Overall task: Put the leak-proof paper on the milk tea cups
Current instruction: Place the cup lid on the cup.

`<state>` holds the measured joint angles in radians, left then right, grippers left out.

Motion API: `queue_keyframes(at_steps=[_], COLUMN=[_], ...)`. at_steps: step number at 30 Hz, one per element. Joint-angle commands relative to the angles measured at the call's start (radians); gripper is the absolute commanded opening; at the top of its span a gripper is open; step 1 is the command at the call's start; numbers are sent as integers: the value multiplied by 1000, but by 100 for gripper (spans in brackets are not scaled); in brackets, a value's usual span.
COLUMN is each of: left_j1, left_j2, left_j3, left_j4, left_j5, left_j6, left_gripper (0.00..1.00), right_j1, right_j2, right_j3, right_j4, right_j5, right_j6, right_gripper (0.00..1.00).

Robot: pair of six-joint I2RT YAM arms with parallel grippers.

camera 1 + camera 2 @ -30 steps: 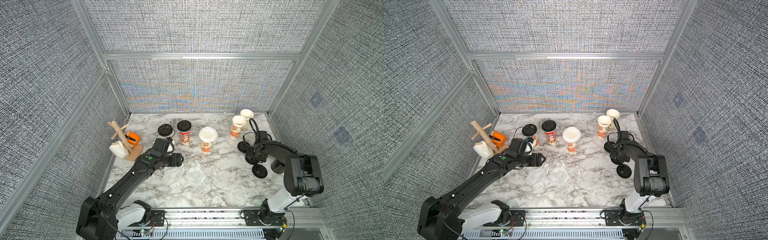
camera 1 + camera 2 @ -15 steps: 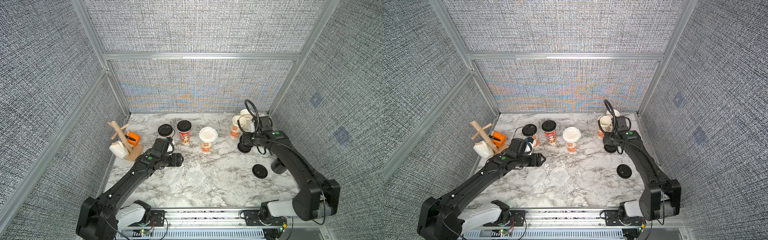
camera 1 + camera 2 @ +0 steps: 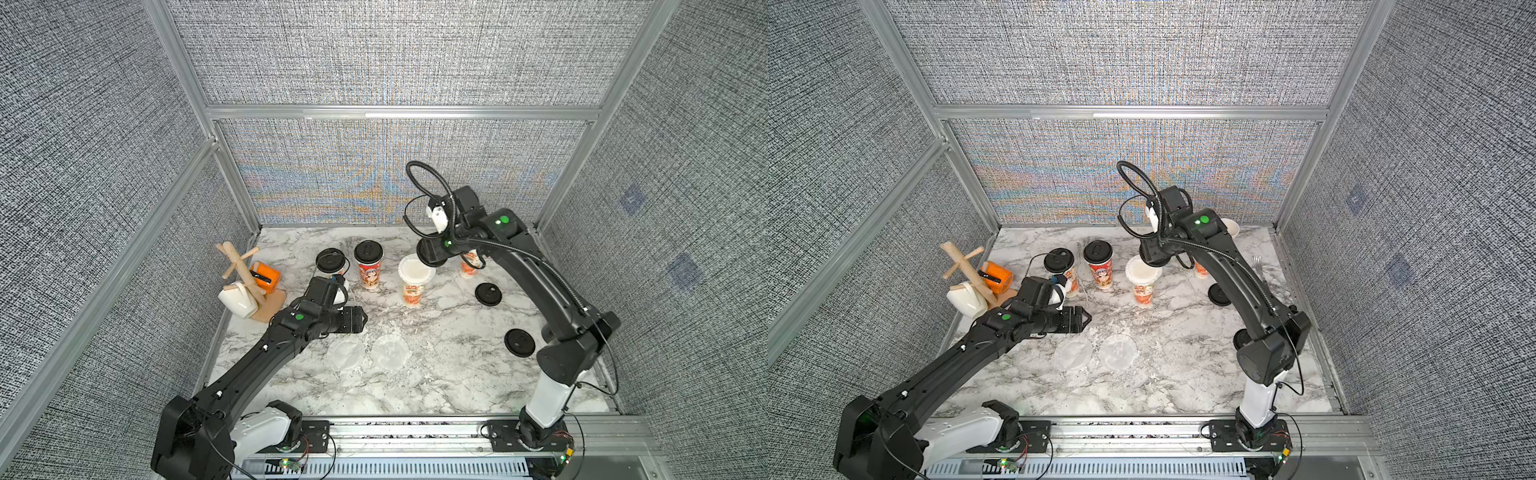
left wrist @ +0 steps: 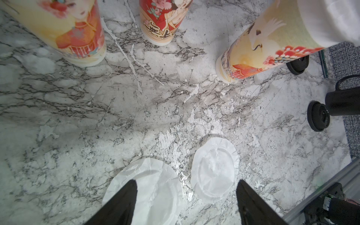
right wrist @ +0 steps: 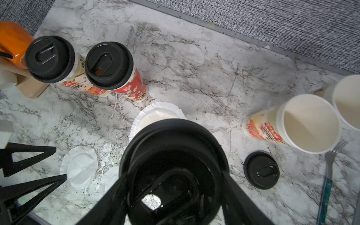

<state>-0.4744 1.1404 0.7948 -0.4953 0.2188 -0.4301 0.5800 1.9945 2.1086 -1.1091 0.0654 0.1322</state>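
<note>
Paper (image 3: 415, 272) covers the mouth of the middle cup (image 3: 411, 293) at the centre of both top views, and the right jaws, clamped across a black lid (image 5: 173, 155), hang partly over it. One spare paper disc (image 3: 345, 353) and another (image 3: 389, 352) lie flat, side by side, on the tabletop (image 3: 436, 374) lower in the frame, near the left jaws, which are spread wide and empty. In the right wrist view, two lidded cups (image 5: 136, 85) (image 5: 78, 83) stand at upper left and two uncovered cups (image 5: 309, 124) (image 5: 348, 101) at right.

Gold Chinese characters (image 4: 158, 31) print a milk tea cup (image 4: 165, 11), too stylised to read
</note>
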Motion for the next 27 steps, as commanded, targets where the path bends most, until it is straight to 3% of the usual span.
queue_keyframes(at_steps=[1, 10, 27], left_j1=[2, 2, 1], left_j2=[-5, -10, -18], left_j3=[11, 7, 4], left_j4=[-14, -18, -25], left_j5=[4, 2, -7], left_j6=[2, 1, 8], left_gripper=[82, 82, 81], right_j1=[22, 46, 46], right_j2=[56, 154, 234], right_j3=[57, 92, 118], right_j4=[-52, -74, -92], right_j5=[-32, -58, 27], right_j6=[-32, -43, -32], right_gripper=[64, 63, 63])
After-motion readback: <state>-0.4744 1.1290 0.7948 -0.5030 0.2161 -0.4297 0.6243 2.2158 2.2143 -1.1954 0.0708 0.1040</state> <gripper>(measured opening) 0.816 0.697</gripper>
